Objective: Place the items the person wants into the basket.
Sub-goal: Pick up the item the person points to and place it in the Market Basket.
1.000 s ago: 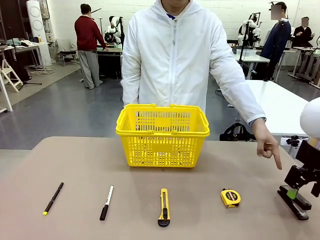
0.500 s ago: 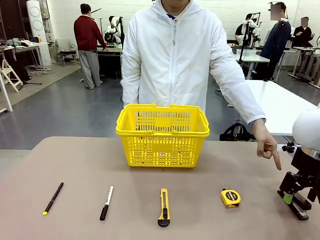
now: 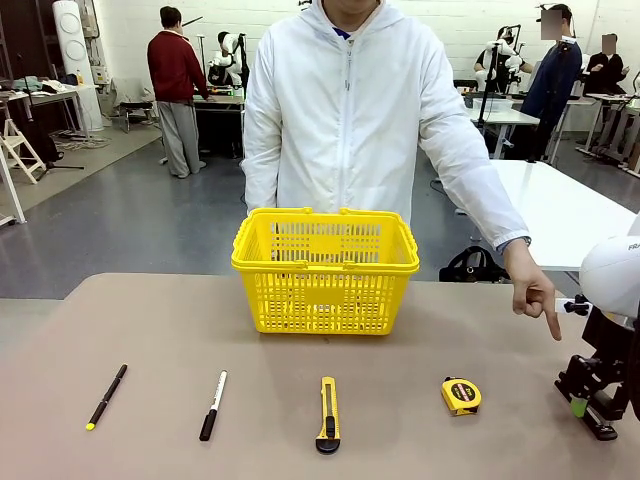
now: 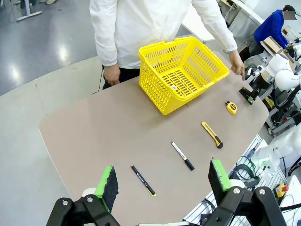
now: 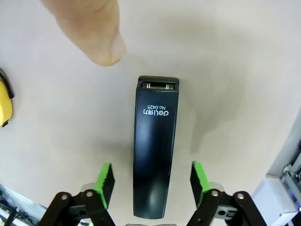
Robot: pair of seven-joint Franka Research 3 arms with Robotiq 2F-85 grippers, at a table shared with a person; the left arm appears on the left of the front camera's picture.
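basket (image 3: 325, 300): sitting upright at the far middle of the table (image 3: 150, 330), right in front of the person; nothing is showing inside it (the left wrist view is looking down into it)
person's hand (image 3: 535, 295): pointing down at the table's right end, index fingertip hovering just beside the far end of the stapler (image 5: 155, 150)
stapler: black, lying flat on the table near the right edge, not lifted; going by the pointing, it is probably the item being asked for
right gripper (image 5: 152, 175): jaws standing spread, green pads straddling the stapler's near half with a gap on each side, not pinching it yet
left gripper (image 4: 163, 181): jaws spread wide, carrying nothing, hanging high over the near side of the table
tape measure (image 3: 461, 396): lying in the front row, near the stapler but apart from it, untouched
utility knife (image 3: 327, 413): lying in the middle of the front row, in front of the basket and well apart from it
pen (image 3: 106, 396), marker (image 3: 213, 405): lying at the left of the row
progress: only beginning, no item in the basket
left to do: closing on the stapler, lifting it, carrying it left to the basket and dropping it in, then whatever else the person is pointing out
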